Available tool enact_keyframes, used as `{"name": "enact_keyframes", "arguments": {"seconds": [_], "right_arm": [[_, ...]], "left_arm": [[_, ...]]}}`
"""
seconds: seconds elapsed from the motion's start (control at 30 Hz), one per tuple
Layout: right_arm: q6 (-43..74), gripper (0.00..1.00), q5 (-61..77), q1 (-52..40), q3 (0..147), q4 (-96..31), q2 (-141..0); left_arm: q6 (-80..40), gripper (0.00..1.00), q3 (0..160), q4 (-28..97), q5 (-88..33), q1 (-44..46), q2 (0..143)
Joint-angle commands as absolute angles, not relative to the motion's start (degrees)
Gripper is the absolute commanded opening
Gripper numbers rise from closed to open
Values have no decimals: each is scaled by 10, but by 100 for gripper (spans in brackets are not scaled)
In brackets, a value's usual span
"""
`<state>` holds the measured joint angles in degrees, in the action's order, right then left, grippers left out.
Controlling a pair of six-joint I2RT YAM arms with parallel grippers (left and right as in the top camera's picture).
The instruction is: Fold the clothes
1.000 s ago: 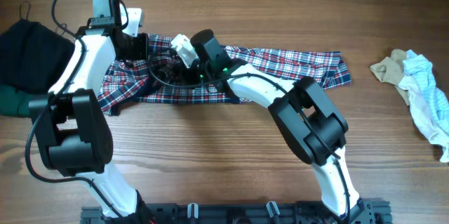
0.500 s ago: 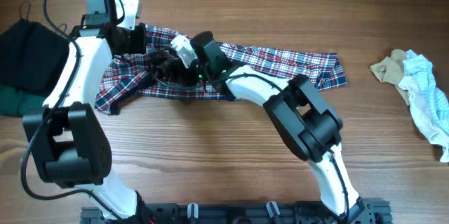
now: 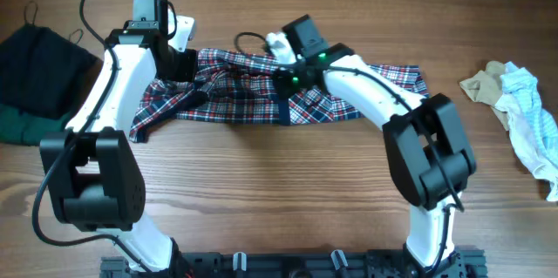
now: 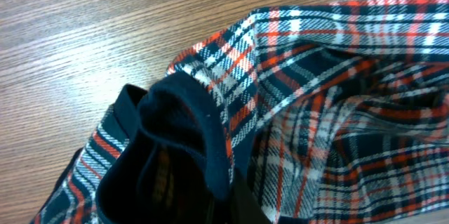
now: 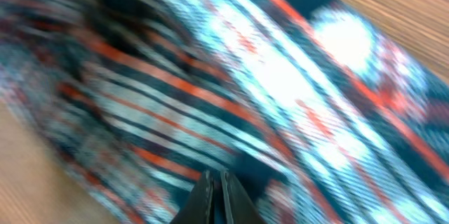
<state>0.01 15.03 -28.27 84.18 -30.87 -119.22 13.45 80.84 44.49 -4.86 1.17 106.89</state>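
Observation:
The red, navy and white plaid shirt lies bunched in a long strip across the far middle of the wooden table. My left gripper is at the shirt's left end and is shut on its navy trim; the fingers are mostly hidden under the fabric. My right gripper is over the shirt's middle. Its fingers are pressed together on a dark fold of the plaid shirt, in a view blurred by motion.
A black garment and a dark green one lie at the far left edge. A beige piece and a light blue and white piece lie at the right. Bare wood runs along the front of the table.
My right gripper has moved to the right with the shirt's fold in it. My left gripper has shifted slightly right and stays on the left end. The shirt's middle has been drawn rightward.

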Motion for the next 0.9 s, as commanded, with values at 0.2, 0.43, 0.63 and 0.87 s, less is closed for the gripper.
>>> {"name": "enact_keyframes", "arguments": {"seconds": [0.2,0.43,0.63,0.87], "right_arm": [[49,4,-20,-134,843,-484,-1180],[42,4,-19,-62,843,-507,-1181],[16,4,60,-59,843,-528,-1157],[17,4,19,-41,842,-536,-1105]], "left_arm": [[156,4,808,441,-33,15,1054],[163,4,808,438,-31,12,1054],[163,4,808,432,-29,5,1054],[163,4,808,432,-29,5,1054]]}}
